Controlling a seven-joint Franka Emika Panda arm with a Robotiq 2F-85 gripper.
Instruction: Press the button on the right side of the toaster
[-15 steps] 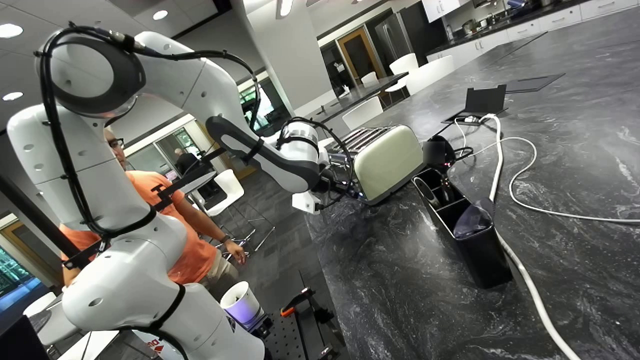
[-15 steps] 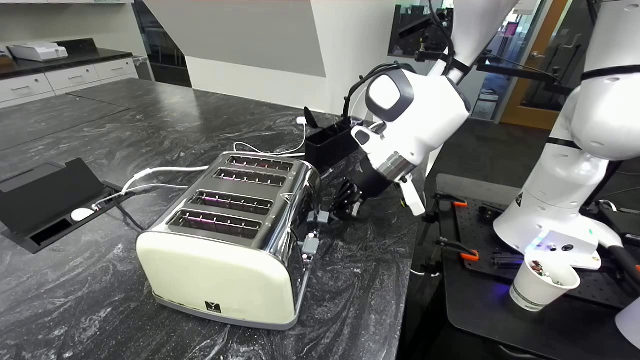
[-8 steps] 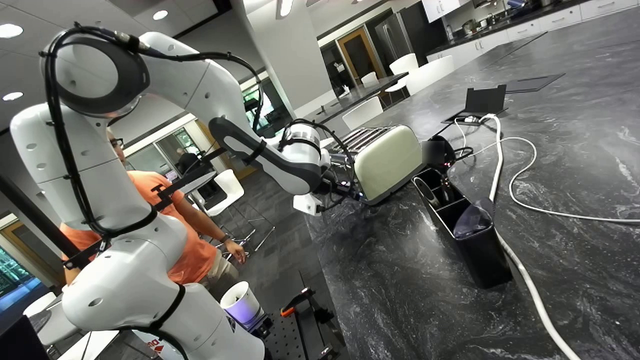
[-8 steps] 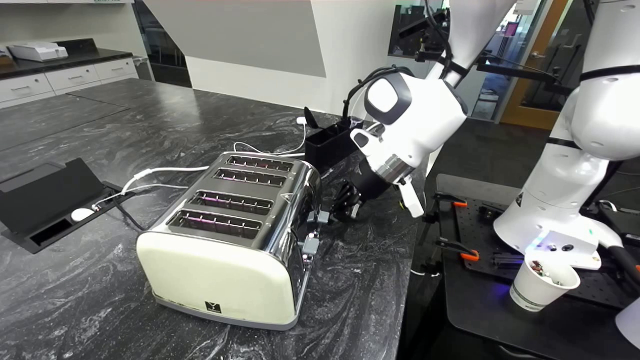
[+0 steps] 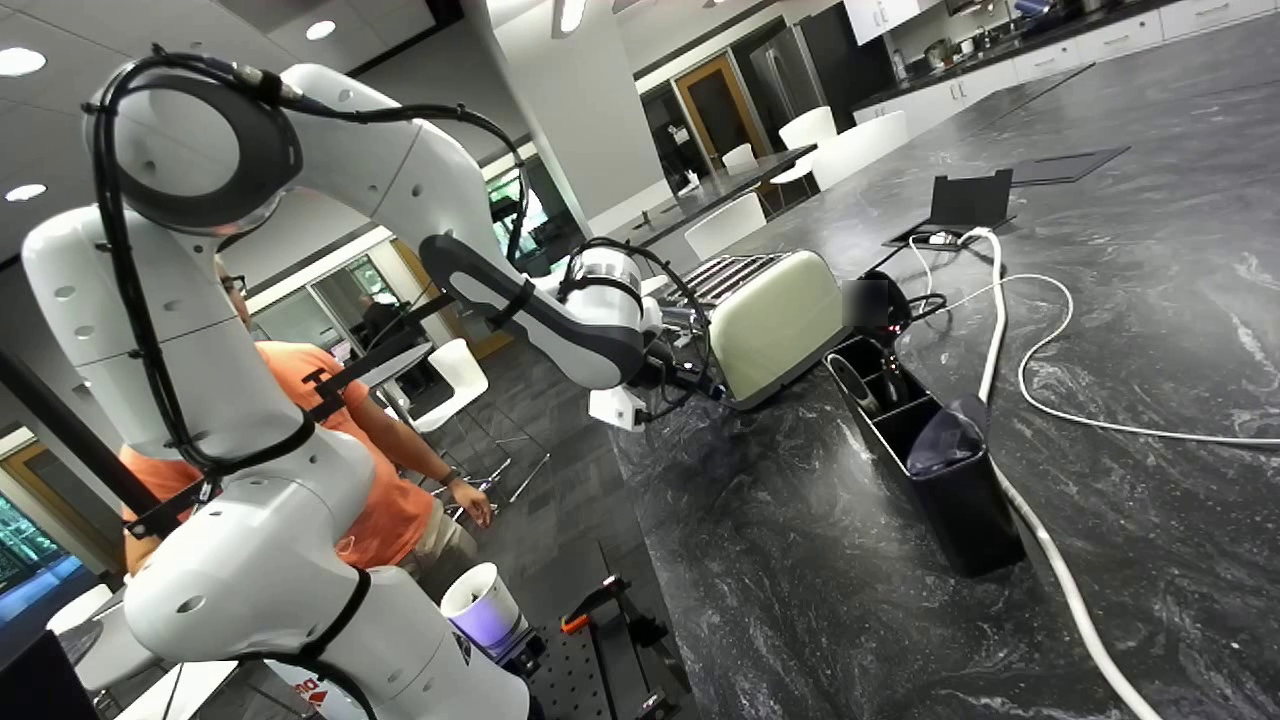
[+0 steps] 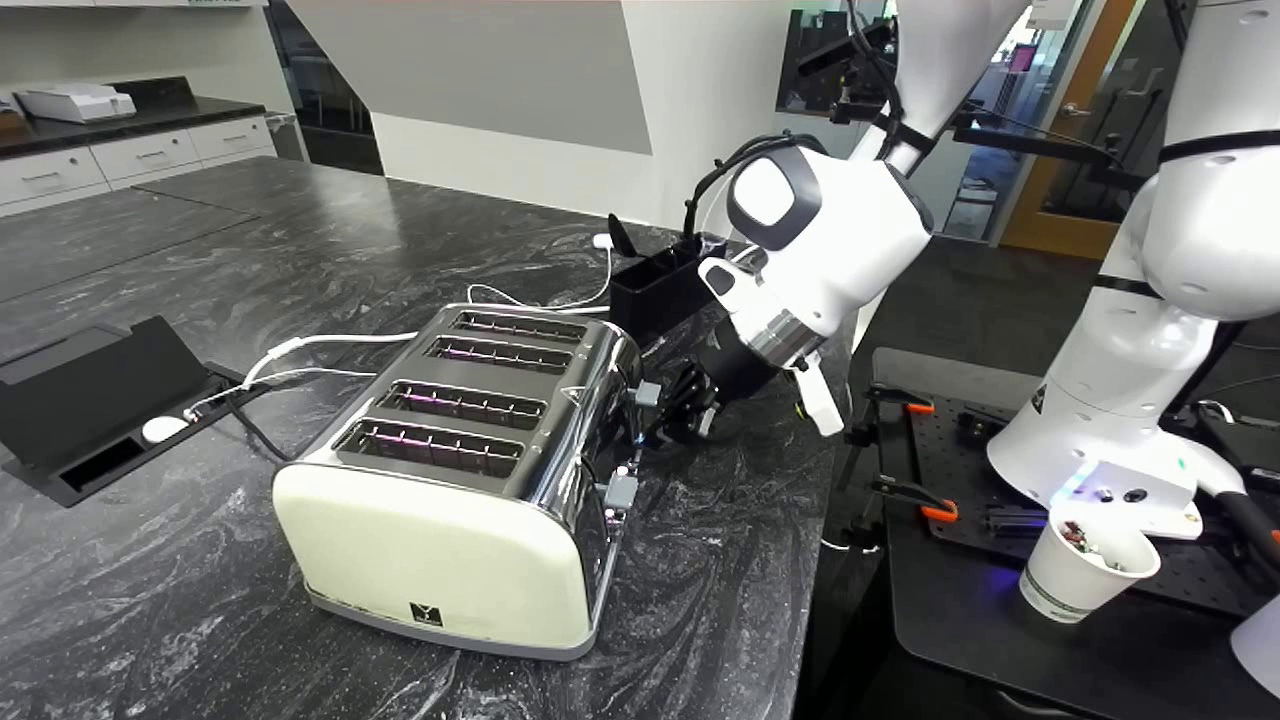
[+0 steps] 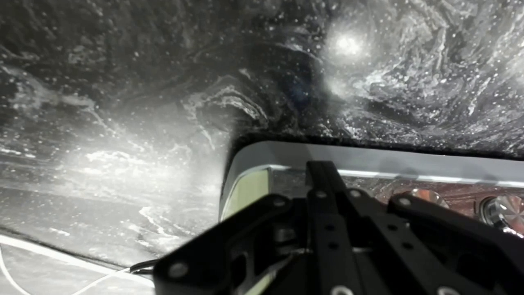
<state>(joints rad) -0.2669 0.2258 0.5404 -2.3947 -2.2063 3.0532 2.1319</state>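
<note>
A pale cream four-slot toaster (image 6: 450,505) stands upright on the counter, with rounded cream sides and a shiny chrome top and control end. Four narrow bread slots (image 6: 463,403) cross its top, faintly pink inside. A small dark square logo (image 6: 424,613) sits low on one cream side. The control end carries two grey levers (image 6: 621,491), tiny lights and round metal knobs (image 7: 509,211). At that end of the toaster is the robot's black gripper (image 7: 321,167), its fingers together; whether the tips touch the toaster cannot be told.

Under the toaster, the dark grey countertop (image 6: 710,600) is swirled with white veins and specks. Near the toaster's side away from the logo stands a black divided organizer (image 6: 655,295). On the side opposite the levers is a black flip-up cable box (image 6: 110,385) with white cables (image 6: 340,340). Well apart from the toaster, off the counter, are a paper cup (image 6: 1075,578), a person in an orange T-shirt (image 5: 400,510) and white chairs (image 5: 725,228).
</note>
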